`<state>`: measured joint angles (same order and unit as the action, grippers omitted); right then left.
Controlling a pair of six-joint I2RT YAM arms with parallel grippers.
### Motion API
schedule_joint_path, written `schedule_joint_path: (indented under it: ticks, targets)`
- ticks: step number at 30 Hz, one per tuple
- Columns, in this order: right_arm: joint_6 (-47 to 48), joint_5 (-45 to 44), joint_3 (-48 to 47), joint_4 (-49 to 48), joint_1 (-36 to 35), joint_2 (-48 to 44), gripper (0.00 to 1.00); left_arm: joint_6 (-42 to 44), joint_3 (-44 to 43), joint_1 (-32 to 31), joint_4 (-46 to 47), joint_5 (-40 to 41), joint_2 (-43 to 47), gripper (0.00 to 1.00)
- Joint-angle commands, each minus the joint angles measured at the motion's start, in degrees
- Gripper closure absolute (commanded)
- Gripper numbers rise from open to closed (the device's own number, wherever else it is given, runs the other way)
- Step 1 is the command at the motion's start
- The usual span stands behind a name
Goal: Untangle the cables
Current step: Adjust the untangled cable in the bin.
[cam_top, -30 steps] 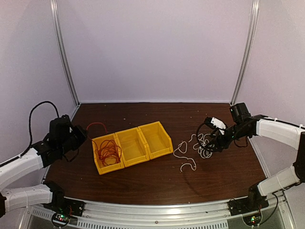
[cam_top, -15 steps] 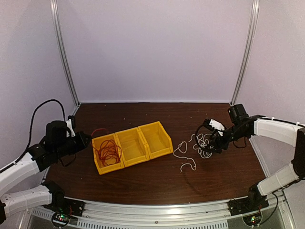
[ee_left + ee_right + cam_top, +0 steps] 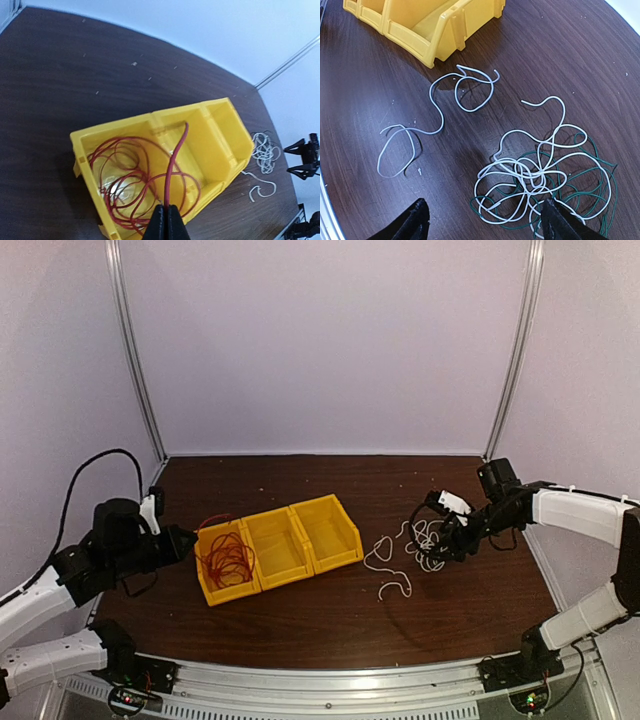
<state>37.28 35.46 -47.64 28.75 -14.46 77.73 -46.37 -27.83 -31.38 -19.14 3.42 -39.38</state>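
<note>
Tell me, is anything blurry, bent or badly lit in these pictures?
Top external view: soft and grainy, frame posts bowed by the wide lens. Left wrist view: the red cable is crisp, the far edge of the table curves. Right wrist view: sharpest, the white cable casting soft shadows.

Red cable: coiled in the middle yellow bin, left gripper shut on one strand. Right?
No: the red cable is coiled in the leftmost yellow bin, not the middle one, per the top external view. Left gripper is shut on one strand.
</note>
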Motion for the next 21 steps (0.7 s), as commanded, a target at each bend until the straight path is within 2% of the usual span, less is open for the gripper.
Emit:
schedule_joint_path:
  ticks: [1, 5, 16, 21]
  targets:
    - [0.7, -1.5, -0.2, 0.2, -0.7, 0.4, 0.22, 5.3, 0.5, -2.2, 10.1, 3.3, 8.8, 1.00]
    - [0.7, -1.5, 0.0, 0.3, -1.1, 0.3, 0.22, 7.1, -0.9, -2.2, 10.9, 7.2, 10.3, 1.00]
    - [0.9, -1.8, 0.1, 0.4, -1.2, 0.1, 0.22, -0.6, -7.1, -2.2, -8.5, 4.6, -2.0, 1.00]
    - [1.0, -1.8, 0.0, 0.5, -1.4, 0.2, 0.22, -1.6, -6.9, -2.2, -10.6, 6.1, -8.7, 1.00]
